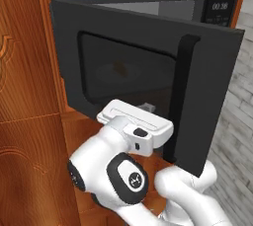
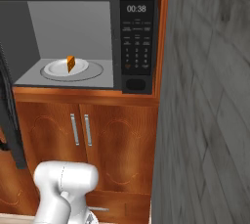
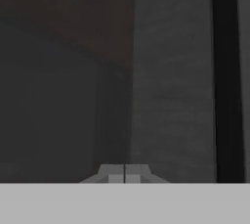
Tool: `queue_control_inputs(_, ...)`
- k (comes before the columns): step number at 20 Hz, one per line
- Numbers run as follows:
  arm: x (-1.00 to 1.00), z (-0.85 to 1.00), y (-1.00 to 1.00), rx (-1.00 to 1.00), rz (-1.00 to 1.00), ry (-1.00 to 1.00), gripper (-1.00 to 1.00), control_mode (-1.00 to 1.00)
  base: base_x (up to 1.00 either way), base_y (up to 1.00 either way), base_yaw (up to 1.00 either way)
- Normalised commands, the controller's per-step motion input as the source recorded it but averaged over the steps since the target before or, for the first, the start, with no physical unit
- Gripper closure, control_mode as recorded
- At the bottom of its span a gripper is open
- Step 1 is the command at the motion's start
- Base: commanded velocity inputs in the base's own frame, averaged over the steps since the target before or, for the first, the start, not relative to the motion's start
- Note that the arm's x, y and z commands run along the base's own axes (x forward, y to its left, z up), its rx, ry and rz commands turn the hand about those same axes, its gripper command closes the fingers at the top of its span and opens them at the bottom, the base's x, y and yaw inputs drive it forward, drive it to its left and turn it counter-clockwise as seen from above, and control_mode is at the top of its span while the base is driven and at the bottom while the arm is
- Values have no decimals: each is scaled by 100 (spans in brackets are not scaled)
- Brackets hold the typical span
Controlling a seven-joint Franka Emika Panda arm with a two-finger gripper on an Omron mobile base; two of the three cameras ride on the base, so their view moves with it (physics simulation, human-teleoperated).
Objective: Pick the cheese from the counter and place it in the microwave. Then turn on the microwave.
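Hand view puts the gripper point(image 3: 124, 174) right up against the dark glass of the microwave door, its two small grey fingertips point(image 3: 116, 173) pressed together with only a thin line between them and nothing pinched. A black vertical bar, the door handle point(image 3: 225, 76), runs down the right of that view.

From the left base camera, the white arm with dark joints point(image 1: 129, 178) rises from the lower right, and its white hand meets the outer face of the large black microwave door point(image 1: 143, 77), low on the panel and just beside the vertical black bar handle point(image 1: 181, 96). The door stands swung well out from the cabinet, its dark glass window facing this camera.

From the right base camera, the white arm shows at the bottom left, in front of brown wooden cabinet doors with silver bar handles point(image 2: 80, 129). Above them sits the large black built-in microwave point(image 2: 139, 86), its grey cavity open. Inside, on a round white plate point(image 2: 59, 66) resting on the turntable, stands the small yellow-tan wedge of cheese point(image 2: 71, 63), roughly at the plate's centre. To the right of the cavity is the button panel, whose display point(image 2: 136, 9) reads 00:38. A grey block wall point(image 2: 210, 96) fills the right side.
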Motion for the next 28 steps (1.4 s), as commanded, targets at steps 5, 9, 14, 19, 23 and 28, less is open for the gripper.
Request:
queue_control_inputs(5, 51, 12, -42, 0, 5, 1, 100, -100, 0, 0, 0)
queue_control_inputs(9, 54, 15, -44, 0, 11, 2, 100, -100, 0, 0, 0)
queue_control_inputs(14, 34, 10, -39, 0, 15, 1, 100, -100, 0, 0, 0)
queue_control_inputs(19, 25, 9, -37, 0, 20, 0, 100, -100, 0, 0, 0)
queue_control_inputs(23, 35, 22, -31, 0, 15, 5, 100, -100, 0, 0, 0)
queue_control_inputs(28, 32, 35, -23, 0, 8, 10, 100, -100, 0, 0, 0)
